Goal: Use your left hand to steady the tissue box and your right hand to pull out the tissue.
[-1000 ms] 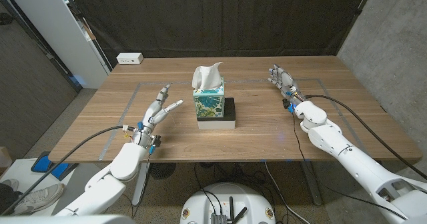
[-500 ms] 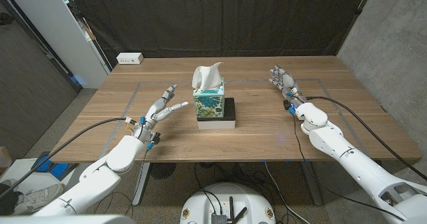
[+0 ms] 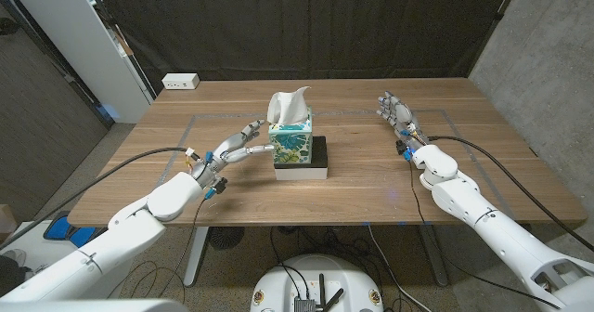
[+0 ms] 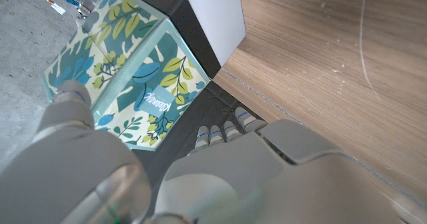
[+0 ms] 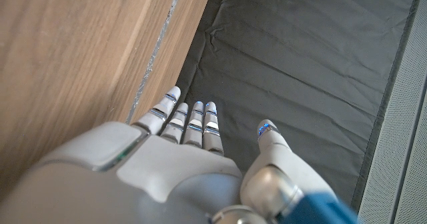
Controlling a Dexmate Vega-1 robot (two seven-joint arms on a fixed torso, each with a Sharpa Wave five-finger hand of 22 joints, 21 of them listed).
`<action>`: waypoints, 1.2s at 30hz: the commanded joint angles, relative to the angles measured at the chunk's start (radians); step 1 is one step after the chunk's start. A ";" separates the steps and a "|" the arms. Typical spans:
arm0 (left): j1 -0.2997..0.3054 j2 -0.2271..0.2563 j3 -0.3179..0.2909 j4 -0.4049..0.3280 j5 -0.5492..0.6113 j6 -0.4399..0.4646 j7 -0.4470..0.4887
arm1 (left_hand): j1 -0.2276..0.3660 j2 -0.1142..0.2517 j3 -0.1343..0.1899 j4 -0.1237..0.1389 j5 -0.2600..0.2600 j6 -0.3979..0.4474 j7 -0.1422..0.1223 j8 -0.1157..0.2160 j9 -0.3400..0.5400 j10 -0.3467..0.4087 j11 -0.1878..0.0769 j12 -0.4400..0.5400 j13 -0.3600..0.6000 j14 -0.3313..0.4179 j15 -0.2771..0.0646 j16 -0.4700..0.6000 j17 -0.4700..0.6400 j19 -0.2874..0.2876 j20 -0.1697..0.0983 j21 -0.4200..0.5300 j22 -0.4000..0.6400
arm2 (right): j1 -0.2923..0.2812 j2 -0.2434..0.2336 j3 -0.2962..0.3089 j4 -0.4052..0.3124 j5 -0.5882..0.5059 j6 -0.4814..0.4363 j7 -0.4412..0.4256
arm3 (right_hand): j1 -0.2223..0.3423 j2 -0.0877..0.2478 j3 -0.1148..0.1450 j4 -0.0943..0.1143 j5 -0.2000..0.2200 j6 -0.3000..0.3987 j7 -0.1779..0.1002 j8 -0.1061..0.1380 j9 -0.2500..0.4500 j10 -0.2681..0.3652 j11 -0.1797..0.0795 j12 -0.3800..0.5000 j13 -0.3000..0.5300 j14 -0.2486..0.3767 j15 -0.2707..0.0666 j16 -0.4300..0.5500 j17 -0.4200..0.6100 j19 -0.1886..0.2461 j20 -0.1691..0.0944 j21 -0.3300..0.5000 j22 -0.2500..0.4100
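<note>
Head view: the floral teal cardboard tissue box [image 3: 290, 142] sits mid-table on a black-and-white block [image 3: 303, 170]. Left hand [image 3: 237, 148], fingers spread and empty, reaches its side (contact unclear). Right hand [image 3: 395, 112], open, stands well apart to the box's right.

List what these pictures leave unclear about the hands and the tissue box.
- Contact: in the head view the left hand reaches the tissue box; touching cannot be told.
- Left wrist view: the hand's own bulk hides part of its fingers.
- Tissue: its seating in the slot is too small.
- Right hand: open, far from the box.
</note>
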 commanded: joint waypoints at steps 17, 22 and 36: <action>-0.258 0.022 0.131 0.077 0.055 0.037 -0.172 | 0.068 -0.006 -0.119 -0.004 0.077 -0.257 -0.063 0.050 0.000 -0.134 -0.033 0.024 0.001 -0.014 0.046 0.018 0.003 0.065 0.078 0.005 0.002 | -0.059 -0.015 0.028 -0.052 -0.039 0.020 -0.088 | 0.002 -0.005 0.003 -0.013 0.000 0.003 0.012 -0.002 0.003 0.005 0.002 -0.003 0.002 0.009 0.009 -0.007 -0.001 0.010 0.004 -0.012 0.004; -0.315 -0.003 0.165 0.110 0.075 0.043 -0.197 | 0.099 -0.002 -0.166 -0.002 0.104 -0.182 -0.074 0.077 0.001 -0.051 -0.042 0.044 0.000 0.026 0.060 0.015 0.003 0.102 0.102 0.008 0.002 | -0.067 -0.018 0.036 -0.053 -0.045 0.027 -0.100 | 0.004 -0.006 0.003 -0.016 0.000 0.003 0.012 -0.002 0.003 0.004 0.004 -0.004 0.002 0.011 0.014 -0.007 -0.003 0.010 0.005 -0.014 0.004; -0.380 -0.037 0.212 0.140 0.100 0.045 -0.214 | 0.316 0.037 -0.265 0.007 0.179 0.251 -0.234 0.263 0.025 0.169 -0.062 0.053 -0.003 0.121 0.041 -0.002 0.000 0.201 0.089 -0.001 0.003 | -0.086 -0.028 0.055 -0.060 -0.051 0.030 -0.123 | 0.004 -0.006 0.004 -0.020 -0.001 0.003 0.013 -0.002 0.003 0.006 0.007 -0.003 0.002 0.014 0.016 -0.007 -0.005 0.010 0.005 -0.020 0.004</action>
